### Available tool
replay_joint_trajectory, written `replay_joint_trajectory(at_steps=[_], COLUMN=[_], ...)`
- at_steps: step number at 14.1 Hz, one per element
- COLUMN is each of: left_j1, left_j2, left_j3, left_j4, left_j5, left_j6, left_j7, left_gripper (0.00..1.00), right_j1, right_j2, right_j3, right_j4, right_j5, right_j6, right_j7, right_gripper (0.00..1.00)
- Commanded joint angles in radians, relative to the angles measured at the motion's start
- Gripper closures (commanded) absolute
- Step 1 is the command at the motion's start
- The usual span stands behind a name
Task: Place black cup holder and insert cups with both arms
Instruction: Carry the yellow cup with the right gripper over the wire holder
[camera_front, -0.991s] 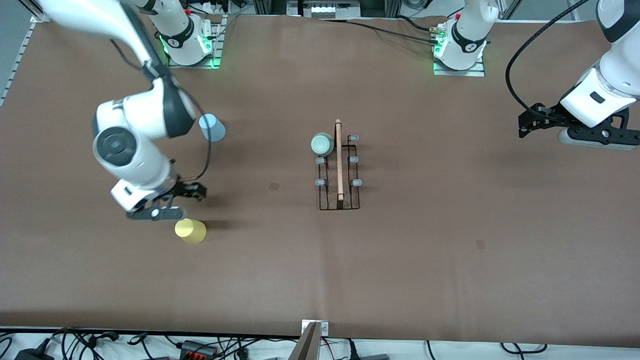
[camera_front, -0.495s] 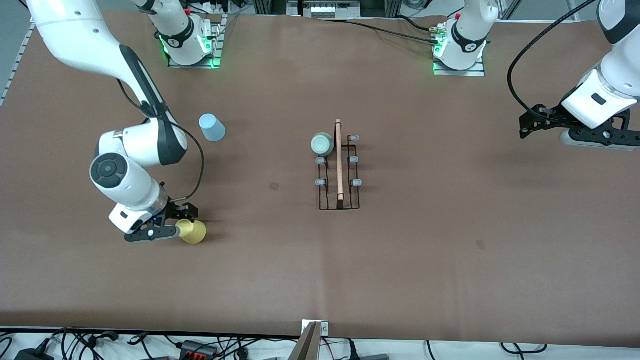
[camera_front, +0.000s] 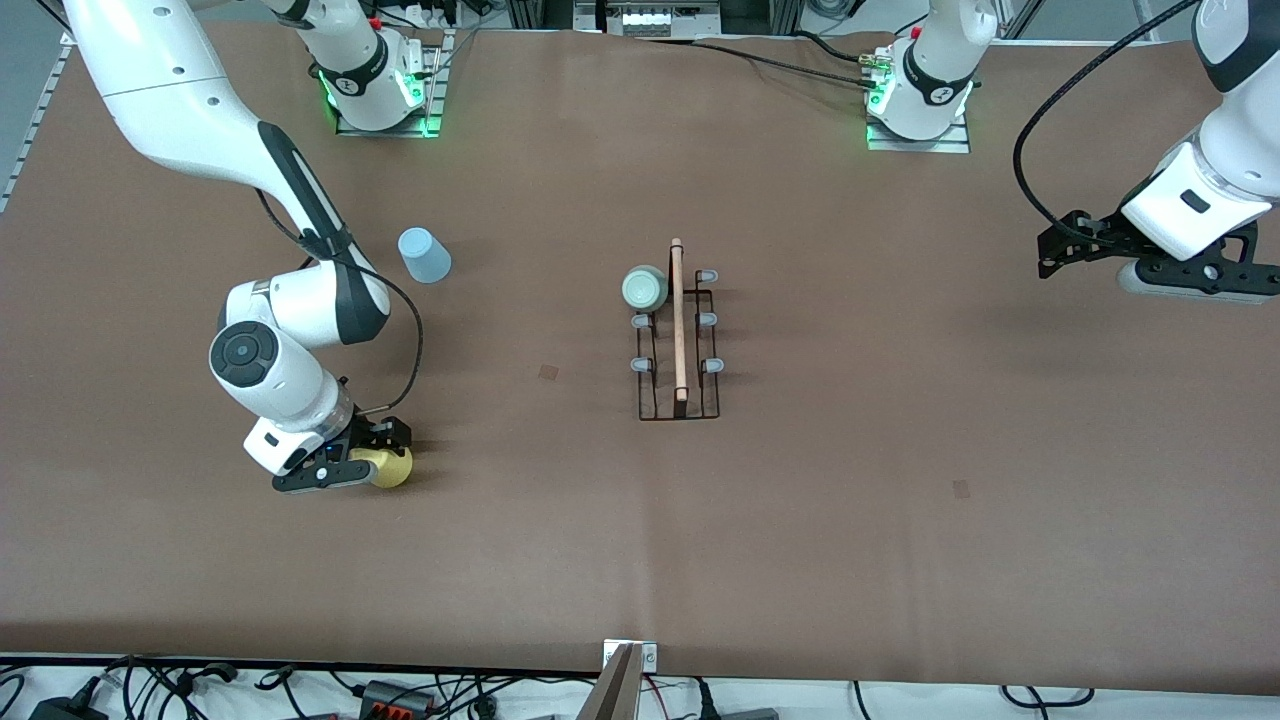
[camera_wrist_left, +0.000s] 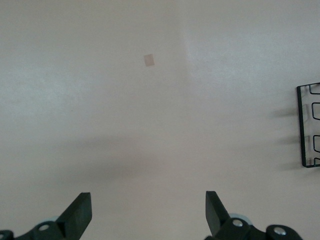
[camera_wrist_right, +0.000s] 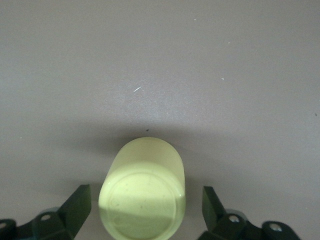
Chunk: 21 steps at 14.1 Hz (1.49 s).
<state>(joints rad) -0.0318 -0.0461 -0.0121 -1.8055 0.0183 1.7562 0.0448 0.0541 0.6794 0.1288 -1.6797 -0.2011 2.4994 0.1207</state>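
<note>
The black cup holder (camera_front: 679, 400) stands mid-table, with a wooden rod on top. A pale grey-green cup (camera_front: 644, 288) sits on one of its pegs at the end farther from the front camera. A light blue cup (camera_front: 424, 256) stands bottom up toward the right arm's end. The yellow cup (camera_front: 395, 467) stands nearer to the front camera than the blue one. My right gripper (camera_front: 362, 468) is low at the yellow cup. In the right wrist view, its open fingers (camera_wrist_right: 145, 207) straddle the cup (camera_wrist_right: 145, 170) with gaps on both sides. My left gripper (camera_front: 1195, 278) waits, open and empty (camera_wrist_left: 148, 210), over the left arm's end.
An edge of the rack (camera_wrist_left: 307, 125) shows in the left wrist view. Small tape marks (camera_front: 548, 372) (camera_front: 961, 489) lie on the brown table cover. Cables run along the table's edge nearest the front camera.
My right gripper has come down from just beside the yellow cup and now has its open fingers around it. The left arm has barely moved.
</note>
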Motion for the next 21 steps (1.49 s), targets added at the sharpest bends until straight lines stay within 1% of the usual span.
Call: replay_joint_trajectory(at_steps=[1,2,3,4,5,8,10,11,13,14,15,17,18,21], left_j1=[-0.003,-0.003,-0.003,-0.005,-0.005,-0.005,-0.005,-0.005,-0.007,-0.008,-0.010,-0.010,-0.010,-0.010], left_j2=[0.005,0.006,0.006,0.006,0.008,0.008,0.008,0.008,0.008,0.008,0.008,0.008,0.008,0.008], left_j3=[0.001,0.001,0.001,0.001,0.001,0.001,0.001,0.001,0.001,0.001,0.001,0.001,0.001,0.001], left_j4=[0.011,0.011,0.011,0.011,0.011,0.011,0.011,0.011,0.011,0.011,0.011,0.011,0.011,0.011], left_j5=[0.014,0.014,0.014,0.012,0.012,0.011,0.011,0.011,0.011,0.011,0.011,0.011,0.011,0.011], left_j6=[-0.009,-0.007,-0.007,-0.007,-0.007,-0.006,-0.007,-0.007,-0.006,-0.007,-0.007,-0.006,-0.007,-0.007], left_j7=[-0.005,-0.005,-0.005,-0.006,-0.006,-0.006,-0.006,-0.005,-0.005,-0.006,-0.006,-0.006,-0.006,-0.006], left_gripper=[0.00,0.00,0.00,0.00,0.00,0.00,0.00,0.00,0.00,0.00,0.00,0.00,0.00,0.00], right_j1=[-0.002,0.000,0.001,0.009,0.024,0.110,0.189,0.234,0.367,0.421,0.461,0.529,0.553,0.579], right_j2=[0.008,0.006,0.000,-0.018,-0.052,-0.162,-0.205,-0.211,-0.199,-0.173,-0.140,-0.062,-0.041,-0.020], right_j3=[-0.006,-0.006,-0.006,-0.005,-0.005,-0.002,0.000,0.000,-0.006,-0.006,-0.006,-0.008,-0.008,-0.006], right_j4=[0.003,0.003,0.003,0.005,0.009,0.049,0.101,0.138,0.190,0.218,0.263,0.366,0.392,0.400], right_j5=[0.006,0.006,0.006,0.006,0.006,0.011,0.040,0.064,0.091,0.088,0.085,0.081,0.081,0.081], right_j6=[0.015,0.012,0.000,-0.031,-0.081,-0.278,-0.384,-0.420,-0.435,-0.421,-0.415,-0.421,-0.421,-0.393], right_j7=[-0.030,-0.033,-0.032,-0.026,-0.016,0.078,0.224,0.294,0.477,0.579,0.638,0.674,0.675,0.675], right_gripper=[0.47,0.67,0.84,0.96,1.00,1.00,1.00,1.00,1.00,1.00,1.00,1.00,1.00,0.99])
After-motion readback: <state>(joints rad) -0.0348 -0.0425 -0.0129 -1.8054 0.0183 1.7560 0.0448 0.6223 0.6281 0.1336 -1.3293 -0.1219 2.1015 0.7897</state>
